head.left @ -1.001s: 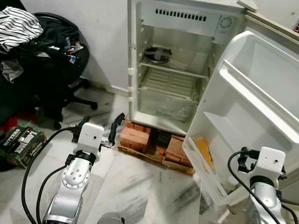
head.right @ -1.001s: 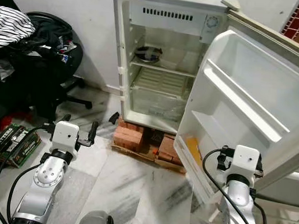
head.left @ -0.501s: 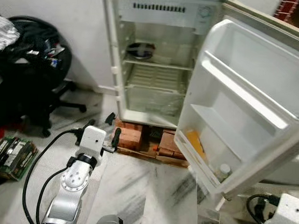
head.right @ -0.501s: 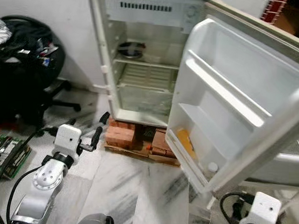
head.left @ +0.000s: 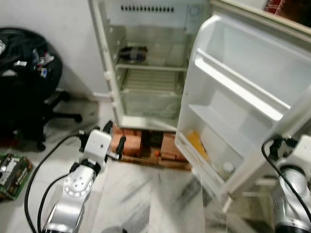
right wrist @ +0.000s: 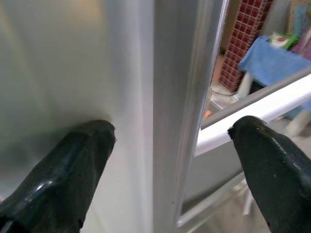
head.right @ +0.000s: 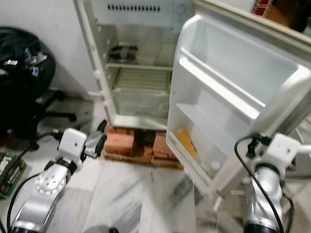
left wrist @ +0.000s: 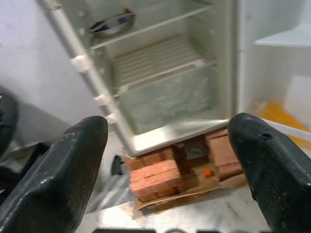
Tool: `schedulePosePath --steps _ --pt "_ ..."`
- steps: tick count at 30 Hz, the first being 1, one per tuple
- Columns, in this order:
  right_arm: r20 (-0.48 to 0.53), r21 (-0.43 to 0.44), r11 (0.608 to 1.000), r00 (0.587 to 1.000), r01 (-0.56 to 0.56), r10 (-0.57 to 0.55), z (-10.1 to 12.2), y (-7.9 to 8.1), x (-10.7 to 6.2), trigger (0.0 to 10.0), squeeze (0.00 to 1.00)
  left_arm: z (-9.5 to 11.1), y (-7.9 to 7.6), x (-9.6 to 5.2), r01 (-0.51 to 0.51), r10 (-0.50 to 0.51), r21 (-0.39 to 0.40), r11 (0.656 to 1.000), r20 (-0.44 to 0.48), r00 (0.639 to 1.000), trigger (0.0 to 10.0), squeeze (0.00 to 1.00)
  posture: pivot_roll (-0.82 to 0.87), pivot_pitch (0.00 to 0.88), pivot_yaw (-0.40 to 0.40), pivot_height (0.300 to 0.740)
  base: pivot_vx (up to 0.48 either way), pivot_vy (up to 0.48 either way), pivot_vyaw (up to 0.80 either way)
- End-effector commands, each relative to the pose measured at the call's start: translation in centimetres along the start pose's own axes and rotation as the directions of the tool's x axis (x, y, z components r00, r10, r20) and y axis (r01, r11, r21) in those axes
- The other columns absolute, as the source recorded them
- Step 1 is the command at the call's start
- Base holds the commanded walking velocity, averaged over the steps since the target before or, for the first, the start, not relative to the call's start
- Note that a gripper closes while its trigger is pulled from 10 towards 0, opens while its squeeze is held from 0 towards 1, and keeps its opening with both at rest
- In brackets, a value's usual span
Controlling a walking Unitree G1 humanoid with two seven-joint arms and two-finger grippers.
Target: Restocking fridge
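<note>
The small white fridge (head.left: 146,80) stands open on bricks (head.left: 139,144), its door (head.left: 248,94) swung out to the right. A dark round dish (head.left: 132,53) rests on the upper shelf. The door's bottom rack holds a yellow packet (head.left: 198,143) and a white-capped bottle (head.left: 228,167). My left gripper (head.left: 114,136) is open and empty, low in front of the bricks and pointing at the fridge. My right gripper (right wrist: 170,136) is open with its fingers on either side of the door's outer edge (right wrist: 170,97), one finger (right wrist: 73,160) against the door's face.
A black office chair (head.left: 23,86) heaped with clothes stands at the left, with a green box (head.left: 8,170) on the marble floor beside it. Beyond the door are a red tiled wall (right wrist: 240,43), a blue cloth (right wrist: 272,53) and a white rail (right wrist: 257,116).
The whole view has shifted, so the fridge now sits further left. My right arm has risen from the bottom corner up to the door's outer edge. The left gripper has shifted and sits a little lower.
</note>
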State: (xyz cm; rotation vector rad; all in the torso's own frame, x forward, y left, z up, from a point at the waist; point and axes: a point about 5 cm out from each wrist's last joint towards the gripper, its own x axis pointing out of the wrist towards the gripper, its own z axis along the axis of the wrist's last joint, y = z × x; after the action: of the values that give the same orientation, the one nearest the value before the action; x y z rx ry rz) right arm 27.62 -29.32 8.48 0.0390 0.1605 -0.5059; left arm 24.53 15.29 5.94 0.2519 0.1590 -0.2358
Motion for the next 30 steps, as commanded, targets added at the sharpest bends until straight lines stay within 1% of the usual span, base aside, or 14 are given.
schedulePosePath --steps 1,4,6,7,8,9,11,12,13,16,19,22,27,30 --pt "0.168 0.028 0.984 0.971 -0.178 0.171 4.4 3.4 1.0 10.0 0.0 0.3 0.1 -0.1 -0.01 0.01 0.004 1.0 0.004 1.0 10.0 0.0 0.1 0.0 0.017 0.74 0.0 0.0 0.0" --pt "0.201 0.105 0.895 0.89 -0.434 0.409 6.2 6.7 0.8 10.0 0.0 -0.3 -0.1 -0.7 0.024 -0.024 -0.006 1.0 -0.041 0.999 10.0 0.0 0.12 0.0 0.005 0.74 0.0 0.0 0.0" --pt "0.205 0.136 0.861 0.864 -0.49 0.459 6.4 7.3 0.7 10.0 0.0 -0.6 0.0 -0.8 0.029 -0.029 -0.003 1.0 -0.051 0.998 10.0 0.0 0.12 0.0 0.005 0.74 0.0 0.0 0.0" --pt "0.212 0.179 0.8 0.816 -0.573 0.537 6.5 8.2 0.2 10.0 0.0 -0.8 0.2 -1.0 0.029 -0.028 0.002 1.0 -0.062 0.998 10.0 0.0 0.12 0.0 0.005 0.74 0.0 0.0 0.0" --pt "0.248 0.214 0.658 0.692 -0.722 0.678 6.8 9.4 -1.4 10.0 0.0 -1.4 0.5 -1.3 0.022 -0.022 0.005 1.0 -0.084 0.996 10.0 0.0 0.12 0.0 0.0 0.74 0.0 0.0 0.0" --pt "0.254 0.226 0.575 0.617 -0.787 0.745 6.8 9.9 -2.5 10.0 0.0 -1.5 0.7 -1.4 0.013 -0.012 0.004 1.0 -0.09 0.996 10.0 0.0 0.12 0.0 -0.002 0.74 0.0 0.0 0.0" --pt "0.246 0.232 0.48 0.528 -0.846 0.813 6.5 10.2 -3.9 10.0 0.0 -1.5 1.0 -1.5 -0.006 0.007 0.008 1.0 -0.096 0.995 10.0 0.0 0.12 0.0 -0.003 0.74 0.0 0.0 0.0" --pt "0.224 0.249 0.38 0.435 -0.891 0.872 5.7 10.1 -5.5 10.0 0.0 -1.9 1.5 -1.8 -0.051 0.054 0.024 0.998 -0.121 0.991 10.0 0.0 0.11 0.0 -0.001 0.74 0.0 0.0 0.0" --pt "0.224 0.249 0.38 0.435 -0.891 0.872 5.7 10.1 -5.5 10.0 0.0 -1.9 1.5 -1.8 -0.051 0.054 0.024 0.998 -0.121 0.991 10.0 0.0 0.11 0.0 -0.001 0.74 0.0 0.0 0.0" --pt "0.14 0.302 0.239 0.291 -0.923 0.946 3.6 8.7 -7.4 10.0 0.0 -3.4 2.7 -3.0 -0.16 0.16 0.017 0.987 -0.21 0.965 10.0 0.0 0.11 0.0 0.002 0.74 0.0 0.0 0.0" --pt "0.087 0.315 0.2 0.238 -0.928 0.967 2.7 7.7 -7.9 10.0 0.0 -4.1 3.1 -3.6 -0.193 0.187 0.0 0.981 -0.249 0.95 10.0 0.0 0.11 0.0 0.003 0.74 0.0 0.0 0.0" --pt "-0.084 0.285 0.114 0.093 -0.952 0.992 0.6 5.4 -9.0 10.0 0.0 -4.5 3.4 -4.2 -0.226 0.211 -0.022 0.974 -0.283 0.936 10.0 0.0 0.11 0.0 0.001 0.74 0.0 0.0 0.0" --pt "-0.257 0.216 0.127 0.069 -0.968 0.964 -1.5 3.7 -8.4 10.0 0.0 -4.2 3.2 -4.0 -0.216 0.205 -0.015 0.976 -0.266 0.942 10.0 0.0 0.12 0.0 -0.005 0.74 0.0 0.0 0.0" --pt "-0.401 0.159 0.09 0.019 -0.983 0.916 -2.4 2.4 -8.3 10.0 0.0 -4.2 3.2 -4.0 -0.232 0.22 -0.013 0.973 -0.27 0.937 10.0 0.0 0.12 0.001 -0.007 0.74 0.0 0.0 0.0"
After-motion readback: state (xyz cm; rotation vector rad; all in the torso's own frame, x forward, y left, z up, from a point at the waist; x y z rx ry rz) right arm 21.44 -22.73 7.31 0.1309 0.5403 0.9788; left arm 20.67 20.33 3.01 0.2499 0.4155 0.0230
